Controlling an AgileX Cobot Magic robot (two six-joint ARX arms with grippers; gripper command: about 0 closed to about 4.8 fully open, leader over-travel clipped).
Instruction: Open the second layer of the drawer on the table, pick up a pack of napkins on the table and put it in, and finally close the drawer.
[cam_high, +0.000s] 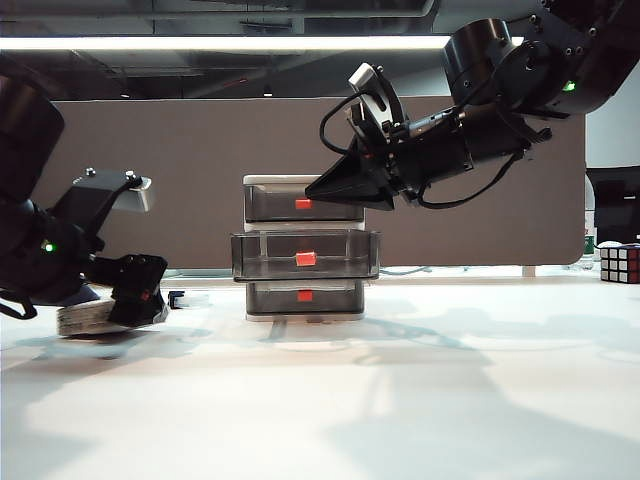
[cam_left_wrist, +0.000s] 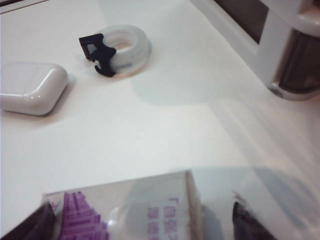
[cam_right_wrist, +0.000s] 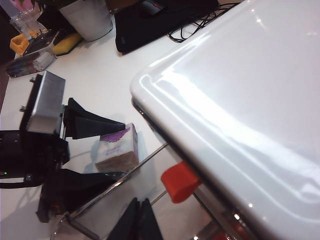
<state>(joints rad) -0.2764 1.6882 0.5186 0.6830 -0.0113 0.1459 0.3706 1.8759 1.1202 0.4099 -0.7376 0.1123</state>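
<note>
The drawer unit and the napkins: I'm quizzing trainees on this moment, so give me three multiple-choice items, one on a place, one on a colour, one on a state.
1. Where is the pack of napkins?
A. between the open left gripper's fingers, on the table
B. in the middle drawer
C. on top of the drawer unit

2. What colour are the drawer tabs?
A. blue
B. red-orange
C. green

3. Which drawer stands pulled out?
A. top
B. second layer
C. bottom

A: the right wrist view shows the fingers either side of the pack.
B: all three tabs look red-orange.
B: its front juts past the others, below the shut right gripper.
</note>
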